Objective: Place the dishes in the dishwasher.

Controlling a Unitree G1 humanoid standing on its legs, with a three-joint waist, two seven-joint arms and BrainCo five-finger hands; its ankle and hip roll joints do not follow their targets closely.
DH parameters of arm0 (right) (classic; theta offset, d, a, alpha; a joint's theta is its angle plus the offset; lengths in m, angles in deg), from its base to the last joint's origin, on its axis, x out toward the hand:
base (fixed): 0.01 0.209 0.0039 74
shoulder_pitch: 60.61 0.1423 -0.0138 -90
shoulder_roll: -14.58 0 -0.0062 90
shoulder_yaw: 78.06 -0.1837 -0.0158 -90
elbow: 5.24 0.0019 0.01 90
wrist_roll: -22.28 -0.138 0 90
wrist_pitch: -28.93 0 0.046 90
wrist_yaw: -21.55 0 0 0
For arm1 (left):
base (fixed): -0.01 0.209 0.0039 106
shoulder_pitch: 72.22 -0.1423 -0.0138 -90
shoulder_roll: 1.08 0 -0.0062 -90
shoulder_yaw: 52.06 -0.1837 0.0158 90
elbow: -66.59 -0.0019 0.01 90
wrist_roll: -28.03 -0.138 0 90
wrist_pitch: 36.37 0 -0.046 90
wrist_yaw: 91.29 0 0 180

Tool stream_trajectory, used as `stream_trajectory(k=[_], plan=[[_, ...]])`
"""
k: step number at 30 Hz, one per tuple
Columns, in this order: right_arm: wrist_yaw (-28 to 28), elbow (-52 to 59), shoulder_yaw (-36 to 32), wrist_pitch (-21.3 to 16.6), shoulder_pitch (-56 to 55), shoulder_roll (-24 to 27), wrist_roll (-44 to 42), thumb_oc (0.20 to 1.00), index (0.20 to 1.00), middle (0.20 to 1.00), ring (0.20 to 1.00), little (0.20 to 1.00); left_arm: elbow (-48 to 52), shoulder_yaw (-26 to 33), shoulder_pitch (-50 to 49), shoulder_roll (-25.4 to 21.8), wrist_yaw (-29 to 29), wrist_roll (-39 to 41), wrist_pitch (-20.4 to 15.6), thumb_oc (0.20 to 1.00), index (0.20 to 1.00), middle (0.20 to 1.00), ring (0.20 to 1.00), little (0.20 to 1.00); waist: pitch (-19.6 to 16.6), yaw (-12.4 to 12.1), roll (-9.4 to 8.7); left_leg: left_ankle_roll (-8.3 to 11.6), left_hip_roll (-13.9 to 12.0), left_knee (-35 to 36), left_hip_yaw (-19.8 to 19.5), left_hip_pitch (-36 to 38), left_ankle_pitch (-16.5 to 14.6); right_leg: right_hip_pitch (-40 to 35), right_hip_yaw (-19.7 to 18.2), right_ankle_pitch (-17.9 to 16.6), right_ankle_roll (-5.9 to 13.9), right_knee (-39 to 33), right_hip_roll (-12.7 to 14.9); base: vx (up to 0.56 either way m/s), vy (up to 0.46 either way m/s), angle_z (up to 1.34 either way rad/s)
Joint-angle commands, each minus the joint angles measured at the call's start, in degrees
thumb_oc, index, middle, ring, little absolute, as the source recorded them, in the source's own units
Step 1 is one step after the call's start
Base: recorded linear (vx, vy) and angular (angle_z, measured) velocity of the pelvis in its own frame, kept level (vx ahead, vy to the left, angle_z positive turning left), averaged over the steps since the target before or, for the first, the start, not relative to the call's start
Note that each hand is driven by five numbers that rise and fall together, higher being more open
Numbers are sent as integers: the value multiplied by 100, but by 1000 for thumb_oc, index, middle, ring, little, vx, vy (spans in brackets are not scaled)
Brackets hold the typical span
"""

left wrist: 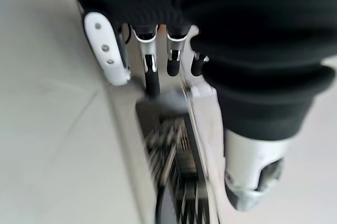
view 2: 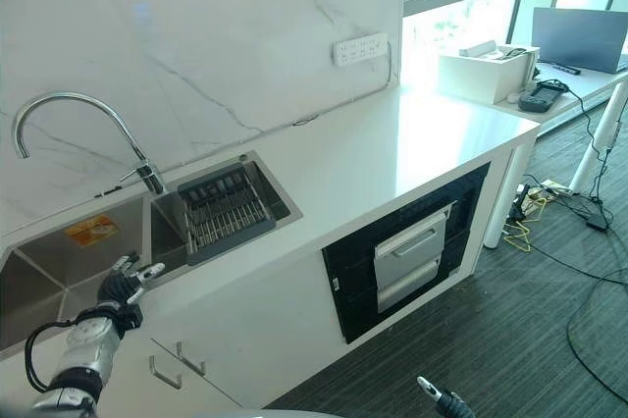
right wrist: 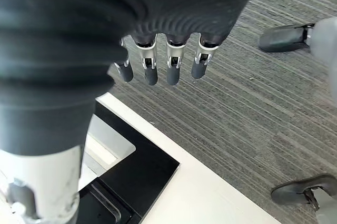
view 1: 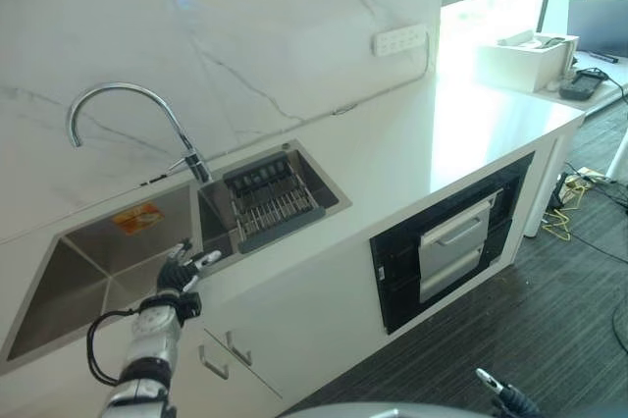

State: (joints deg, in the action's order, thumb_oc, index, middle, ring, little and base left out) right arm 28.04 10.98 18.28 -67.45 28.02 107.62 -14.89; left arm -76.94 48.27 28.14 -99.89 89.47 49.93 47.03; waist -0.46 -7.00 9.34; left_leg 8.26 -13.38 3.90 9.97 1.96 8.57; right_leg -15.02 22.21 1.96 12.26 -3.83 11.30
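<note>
The dishwasher (view 1: 453,243) is built in under the white counter (view 1: 432,133), a black front with a shut silver drawer. A dark dish rack (view 1: 269,200) sits in the smaller right basin of the steel sink (view 1: 98,266). My left hand (view 1: 183,275) hovers at the sink's front edge, open with spread fingers and holding nothing; its wrist view looks past straight fingers (left wrist: 151,77) onto the rack (left wrist: 174,171). My right hand (view 2: 438,398) hangs low in front of the cabinets, open and empty, its fingers (right wrist: 174,69) above the striped floor near the dishwasher's black panel (right wrist: 137,174).
A curved faucet (view 1: 128,104) rises behind the sink. A power strip (view 1: 399,40) is on the wall. A white box (view 1: 525,60) stands at the counter's far end, with a desk and monitor (view 2: 581,37) beyond. Cabinet handles (view 1: 226,349) sit below the sink; cables (view 2: 525,217) lie on the floor.
</note>
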Motion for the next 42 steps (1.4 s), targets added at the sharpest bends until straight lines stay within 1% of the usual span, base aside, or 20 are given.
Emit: stream_trajectory(k=[1,2,5,8,9,12,13,14,16,19,20,22,23,26,29,32,34,37,41,42], plan=[[-43,-204,-297,-80,672,-579,26,1000,1000,1000,1000,1000,-2955,-535,-1588,1069,-756,1422,2954,1000,1000,1000,1000,1000,534,85,-796,187,-206,37,-34,388,-279,543,16,-166,-379,409,78,29,-49,3],[-61,-211,-318,-109,664,-596,-6,1000,1000,1000,1000,1000,-2924,-361,-1601,1088,-999,1252,2491,1000,1000,1000,1000,1000,533,45,-803,200,-202,30,-74,355,-267,544,36,-156,-393,415,73,24,-34,2],[-88,-160,-250,-110,693,-614,-120,1000,1000,1000,1000,1000,-2819,-431,-1564,1129,-985,767,2137,1000,1000,1000,1000,1000,537,-3,-816,202,-186,17,-164,304,-257,559,53,-139,-421,427,53,8,-11,1],[-59,-115,-148,-99,715,-639,-183,1000,1000,1000,1000,1000,-2622,-616,-1553,1221,-1254,727,1563,1000,1000,1000,1000,1000,563,-60,-828,179,-129,-41,-290,281,-296,571,32,-100,-439,484,61,16,-30,5],[-44,-113,-140,-89,720,-637,-193,1000,1000,1000,1000,1000,-2574,-633,-1557,1230,-1311,716,1461,1000,1000,1000,1000,1000,575,-80,-828,170,-117,-61,-316,283,-303,571,29,-87,-446,513,61,15,-33,3],[-17,-128,-57,-82,779,-664,-119,1000,1000,1000,1000,1000,-2410,-595,-1629,1239,-1700,1082,831,1000,1000,1000,1000,1000,673,-209,-803,140,-72,-278,-494,152,-331,611,40,63,-547,763,37,-16,-10,6],[-32,-127,-30,-61,809,-666,-123,1000,1000,1000,1000,1000,-2381,-573,-1630,1228,-1739,1085,736,1000,1000,1000,1000,1000,702,-260,-789,142,-70,-307,-550,114,-322,624,77,116,-578,848,28,-117,-76,33],[-169,-90,30,19,908,-662,-212,1000,1000,1000,1000,1000,-2263,-476,-1647,1224,-2050,1170,155,1000,1000,1000,1000,1000,798,-489,-755,163,-31,-322,-806,26,-260,581,255,315,-699,1072,-28,-124,-87,43],[-252,-78,68,29,990,-655,-417,1000,1000,1000,1000,1000,-2096,-281,-1739,1234,-2143,1311,-463,1000,1000,1000,1000,1000,866,-763,-720,196,61,-405,-1136,-157,-182,517,456,454,-824,1210,-95,-109,-60,106],[-326,-24,103,-19,1067,-653,-630,1000,1000,1000,1000,1000,-1926,-135,-1919,1232,-1922,1160,-887,1000,1000,1000,1000,1000,943,-1043,-669,215,166,-541,-1487,-361,-6,470,642,545,-903,1337,-124,-116,19,143],[-371,29,110,-17,1120,-644,-726,1000,1000,1000,1000,1000,-1809,-57,-2011,1213,-1706,887,-1195,1000,1000,1000,1000,1000,986,-1209,-621,216,229,-604,-1658,-488,102,456,710,641,-948,1467,-139,-145,44,64],[-407,64,125,-61,1138,-645,-838,1000,1000,1000,1000,1000,-1534,-120,-2012,1167,-1505,772,-1392,1000,1000,1000,1000,1000,1022,-1360,-586,197,316,-651,-1818,-640,206,445,791,739,-981,1609,-150,-107,-18,70],[-380,57,144,-80,1137,-646,-895,1000,1000,1000,1000,1000,-1358,-161,-1993,1139,-1439,780,-1535,1000,1000,1000,1000,1000,1045,-1436,-619,237,348,-644,-1901,-634,111,378,736,971,-985,1703,-159,-39,-100,84],[-346,36,157,-69,1141,-639,-1018,1000,1000,1000,1000,1000,-748,-250,-1830,1034,-1204,1109,-1751,1000,1000,1000,1000,1000,1046,-1669,-594,231,451,-653,-2083,-803,263,295,879,1094,-1043,1793,-190,-61,-89,121],[-279,-62,292,-69,1190,-640,-1242,1000,1000,1000,1000,1000,-295,-352,-1557,971,-1133,1108,-2012,1000,1000,1000,1000,1000,996,-1903,-605,249,493,-615,-2216,-910,467,197,1011,1170,-1127,1778,-321,-31,-110,76],[-221,-96,474,-76,1222,-709,-1482,1000,1000,1000,1000,1000,-62,-495,-1299,922,-1244,993,-2091,1000,1000,1000,1000,1000,932,-2054,-667,261,486,-581,-2254,-955,599,94,1149,1263,-1237,1800,-451,24,-123,55],[-93,-51,611,-106,1180,-778,-1466,1000,1000,1000,1000,1000,-152,-515,-1259,898,-1234,897,-2159,1000,1000,1000,1000,1000,870,-2058,-693,303,423,-595,-2222,-966,725,-39,1200,1373,-1336,1813,-543,81,-75,25],[67,-43,716,-92,1152,-771,-1406,1000,1000,1000,1000,1000,-366,-551,-1315,883,-1215,788,-2118,1000,1000,1000,1000,1000,829,-1974,-686,321,345,-613,-2154,-909,733,-124,1184,1460,-1387,1854,-557,56,11,-17],[138,-79,764,-9,1175,-729,-1213,1000,1000,1000,1000,1000,-858,-607,-1481,986,-907,698,-2017,1000,1000,1000,1000,1000,818,-1796,-655,319,286,-684,-1988,-890,602,-105,1046,1515,-1398,1857,-519,70,83,-27],[133,-102,751,39,1182,-712,-1115,1000,1000,1000,1000,1000,-996,-683,-1515,1026,-718,613,-1895,1000,1000,1000,1000,1000,822,-1719,-641,316,270,-682,-1911,-884,548,-77,998,1504,-1379,1841,-500,48,77,-29]])
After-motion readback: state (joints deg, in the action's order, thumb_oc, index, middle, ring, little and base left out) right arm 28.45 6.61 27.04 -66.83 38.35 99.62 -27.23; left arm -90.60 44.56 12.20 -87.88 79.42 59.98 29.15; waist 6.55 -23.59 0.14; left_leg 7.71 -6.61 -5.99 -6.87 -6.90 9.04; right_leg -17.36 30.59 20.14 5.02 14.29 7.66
